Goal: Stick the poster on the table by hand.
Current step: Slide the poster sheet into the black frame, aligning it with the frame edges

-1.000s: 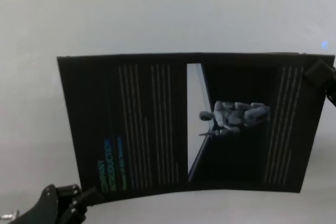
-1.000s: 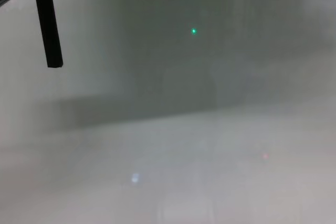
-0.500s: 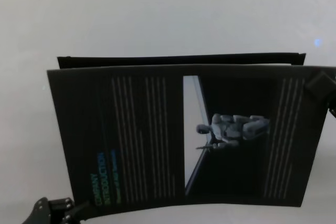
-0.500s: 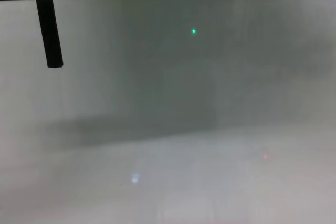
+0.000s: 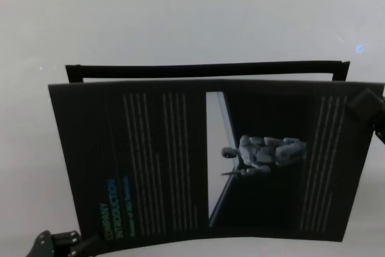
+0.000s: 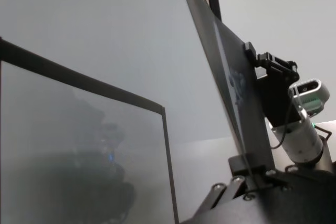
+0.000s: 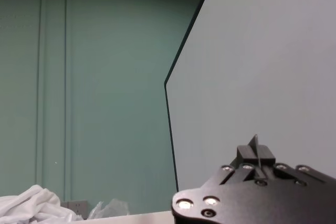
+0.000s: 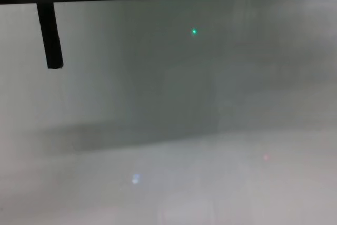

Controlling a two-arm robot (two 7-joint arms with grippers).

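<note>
- Poster (image 5: 198, 161), a large black sheet, hangs in the air between my two pincers, printed face toward my head camera and its long axis running left to right.
- Nearest me, the left pincer (image 5: 81, 244) pinches the poster's near-left corner, by the green heading; I judge it closed on the sheet.
- My left wrist view shows the sheet edge-on (image 6: 231, 87), tilted steeply, not flat.
- On the far right, the right pincer (image 5: 365, 102) clamps the poster's right edge; my right wrist view shows the thin sheet held between its tips (image 7: 256, 153).
- Beyond the poster's top edge I see a thin black frame (image 5: 204, 69) lying on the table (image 5: 180, 16), which looks like the outline to match.
- Table surface is plain and pale, with open room around on every side.
- Judgement: the coming move turns on lowering the sheet away from me onto that outline, keeping both corners level.
</note>
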